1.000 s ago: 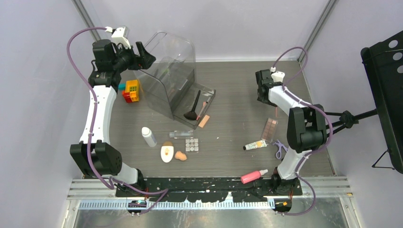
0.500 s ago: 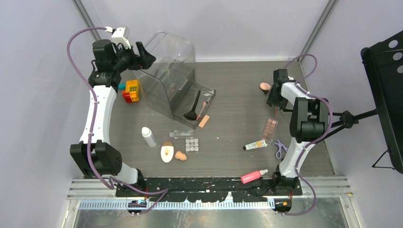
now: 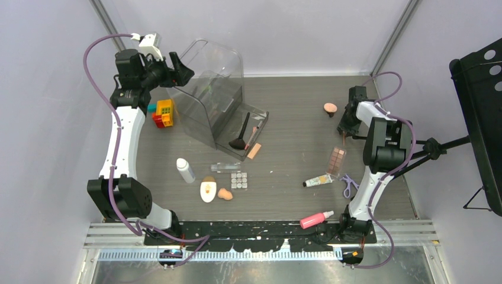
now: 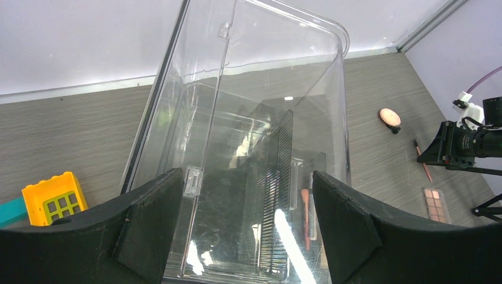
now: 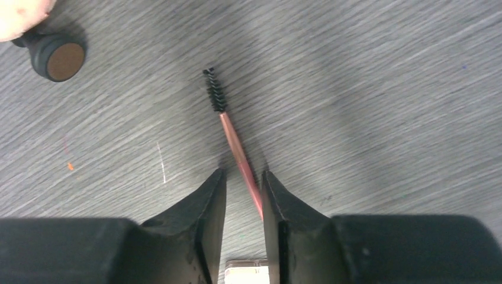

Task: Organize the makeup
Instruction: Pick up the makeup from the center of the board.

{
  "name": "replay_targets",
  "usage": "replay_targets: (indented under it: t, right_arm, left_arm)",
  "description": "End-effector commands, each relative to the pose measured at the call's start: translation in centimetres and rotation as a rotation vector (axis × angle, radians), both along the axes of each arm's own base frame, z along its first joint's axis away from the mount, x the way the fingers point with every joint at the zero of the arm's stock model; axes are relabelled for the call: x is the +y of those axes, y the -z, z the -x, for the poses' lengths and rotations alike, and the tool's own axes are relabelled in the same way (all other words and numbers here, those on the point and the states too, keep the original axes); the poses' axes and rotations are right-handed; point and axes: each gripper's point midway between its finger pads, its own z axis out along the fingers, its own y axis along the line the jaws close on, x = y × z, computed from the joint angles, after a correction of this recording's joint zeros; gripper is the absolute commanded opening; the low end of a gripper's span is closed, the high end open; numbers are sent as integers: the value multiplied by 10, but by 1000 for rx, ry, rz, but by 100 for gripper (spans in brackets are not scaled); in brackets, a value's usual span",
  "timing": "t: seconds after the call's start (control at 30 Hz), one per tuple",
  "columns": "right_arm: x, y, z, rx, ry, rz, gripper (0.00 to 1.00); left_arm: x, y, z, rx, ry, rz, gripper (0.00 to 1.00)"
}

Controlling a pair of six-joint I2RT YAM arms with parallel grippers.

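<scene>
The right gripper (image 5: 244,195) has its jaws close on either side of a pink-handled mascara wand (image 5: 234,139), which lies on the grey table (image 5: 385,89) near the palette (image 3: 336,161). The jaws do not actually pinch the wand yet. The left gripper (image 4: 248,231) gapes wide before the clear case (image 4: 254,89).

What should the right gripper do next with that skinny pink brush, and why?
Probably squeeze the right gripper shut on the skinny brush. Its pink handle lies between the two fingers, with a small gap showing, and it is flat on the table. So it likely needs a firm pinch before any lift.
</scene>
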Motion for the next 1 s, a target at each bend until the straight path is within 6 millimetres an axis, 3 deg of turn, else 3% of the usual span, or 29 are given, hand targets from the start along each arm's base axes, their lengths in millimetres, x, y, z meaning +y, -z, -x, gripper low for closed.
replay_targets:
  t: [0.0, 0.23, 0.47, 0.6, 0.73, 0.83, 0.97]
  right_arm:
    - [7, 7, -4, 11, -22, -56, 30]
    - [21, 3, -9, -13, -42, -125, 14]
    - [51, -19, -20, -113, -96, -181, 3]
    - [74, -41, -28, -182, -123, -162, 1]
    - [123, -76, -38, -290, -175, -148, 1]
    - [176, -102, -44, -392, -210, -181, 1]
    - [260, -133, -47, -526, -241, -331, 0]
  left_arm:
    - [-1, 23, 6, 91, 2, 28, 82]
    - [-1, 23, 7, 89, 1, 25, 82]
    - [-1, 23, 7, 90, -1, 25, 82]
    - [-1, 23, 7, 89, 0, 26, 82]
    - [0, 23, 7, 90, -3, 25, 82]
    - [-1, 22, 7, 88, -2, 26, 82]
    - [-1, 22, 7, 90, 1, 28, 82]
